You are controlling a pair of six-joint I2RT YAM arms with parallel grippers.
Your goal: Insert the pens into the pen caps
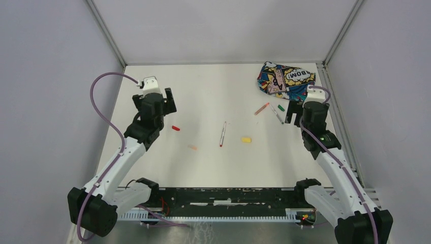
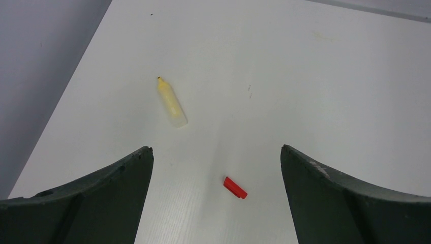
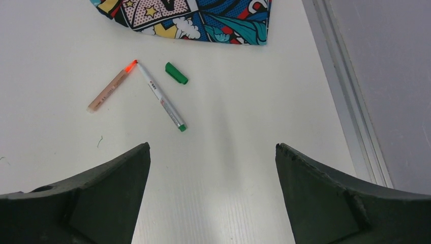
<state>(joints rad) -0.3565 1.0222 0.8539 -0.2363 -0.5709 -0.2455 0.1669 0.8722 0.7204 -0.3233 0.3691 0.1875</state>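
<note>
My left gripper (image 1: pixel 155 103) hangs open over the table's left side, nothing between its fingers. In its wrist view the red cap (image 2: pixel 235 187) lies on the table below the gap of that gripper (image 2: pixel 216 150), and a short yellow pen (image 2: pixel 171 103) lies farther off to the left. Seen from above, the red cap (image 1: pixel 176 128), orange cap (image 1: pixel 192 147), red-ended pen (image 1: pixel 223 133) and yellow cap (image 1: pixel 246 139) lie across the middle. My right gripper (image 1: pixel 308 113) (image 3: pixel 212 146) is open and empty. Ahead of it lie the orange pen (image 3: pixel 112 86), green-ended pen (image 3: pixel 162 97) and green cap (image 3: pixel 176 73).
A comic-print pouch (image 1: pixel 284 79) lies at the back right, just beyond the green cap. A metal rail (image 3: pixel 345 101) runs along the table's right edge. Grey walls close in the left, back and right sides.
</note>
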